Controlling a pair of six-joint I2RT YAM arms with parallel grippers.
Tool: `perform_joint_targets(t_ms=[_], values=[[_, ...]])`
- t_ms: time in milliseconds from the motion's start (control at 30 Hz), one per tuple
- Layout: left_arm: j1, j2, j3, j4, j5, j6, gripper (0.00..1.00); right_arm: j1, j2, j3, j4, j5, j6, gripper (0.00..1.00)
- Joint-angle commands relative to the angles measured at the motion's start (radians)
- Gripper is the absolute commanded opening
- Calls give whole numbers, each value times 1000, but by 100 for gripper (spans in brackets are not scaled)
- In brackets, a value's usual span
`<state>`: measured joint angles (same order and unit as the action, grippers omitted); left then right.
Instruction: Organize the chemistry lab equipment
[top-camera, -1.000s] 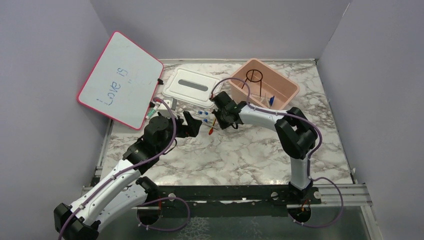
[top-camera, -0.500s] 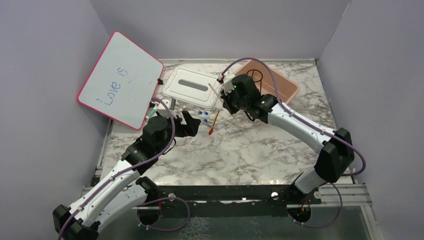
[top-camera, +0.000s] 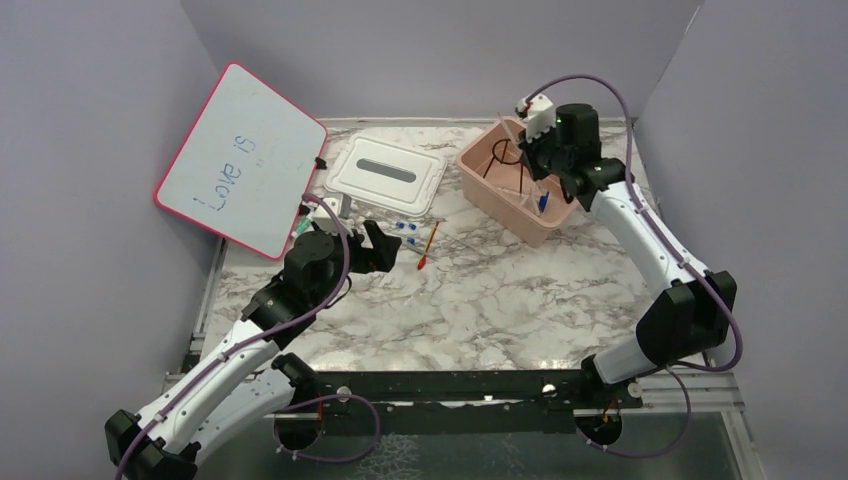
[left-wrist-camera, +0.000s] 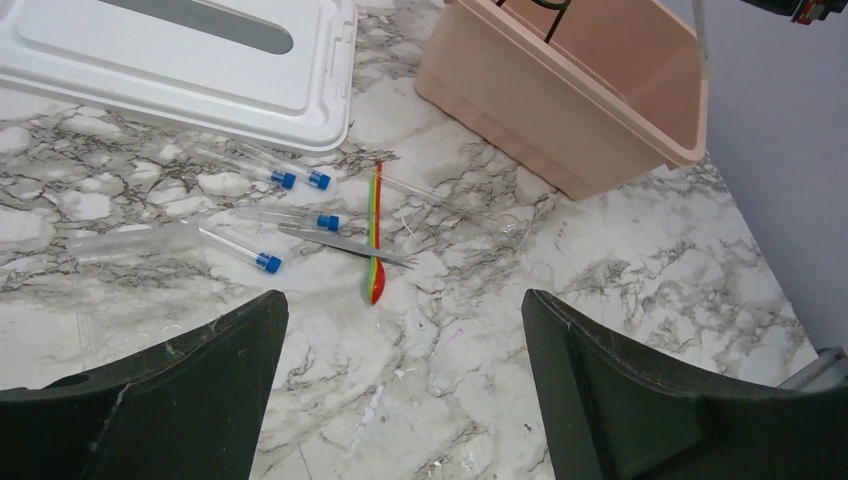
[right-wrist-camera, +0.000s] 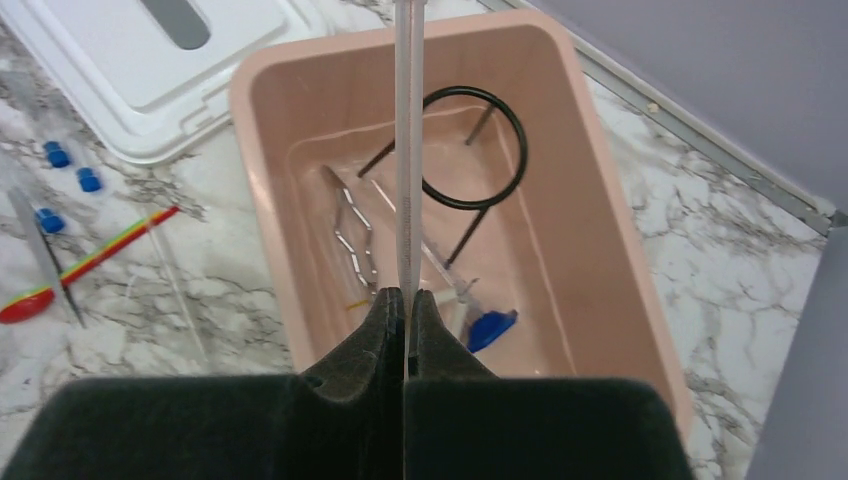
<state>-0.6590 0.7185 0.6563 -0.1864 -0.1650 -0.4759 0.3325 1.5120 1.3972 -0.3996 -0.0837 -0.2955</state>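
Note:
My right gripper (right-wrist-camera: 405, 298) is shut on a clear glass tube (right-wrist-camera: 408, 150) and holds it above the pink bin (right-wrist-camera: 600, 250), which also shows in the top view (top-camera: 500, 205). In the bin lie the black ring stand (right-wrist-camera: 478, 150), a metal clip (right-wrist-camera: 352, 235) and a blue cap (right-wrist-camera: 490, 328). On the table lie several blue-capped tubes (left-wrist-camera: 300, 178), metal tweezers (left-wrist-camera: 345, 245) and an orange-red stick (left-wrist-camera: 376, 235). My left gripper (left-wrist-camera: 400, 330) is open and empty, just short of these items; it also shows in the top view (top-camera: 385, 250).
A white lid (top-camera: 385, 175) lies flat behind the loose tubes. A pink-framed whiteboard (top-camera: 240, 160) leans at the back left. Grey walls close in the table on three sides.
My right arm has swung from the table's middle to above the pink bin, carrying the glass tube. The bin has stayed in place. My left arm has stayed put.

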Motion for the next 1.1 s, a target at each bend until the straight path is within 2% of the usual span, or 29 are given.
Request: perform_joint_targets(t_ms=[0,367,600,900,1067], values=[[-5,0,35,-4,-4,11,90,-109,-22,23,-23,-178,-115,1],[-5,25,48,1,8,18,90,-168,149,30,-143,-419,-237,1],[-5,27,39,12,12,-1,90,-167,258,56,-205,-450,-267,3],[-5,32,38,21,12,-6,90,-168,339,82,-218,-436,-257,13],[-5,36,41,21,12,-1,90,-168,325,100,-232,-473,-234,30]])
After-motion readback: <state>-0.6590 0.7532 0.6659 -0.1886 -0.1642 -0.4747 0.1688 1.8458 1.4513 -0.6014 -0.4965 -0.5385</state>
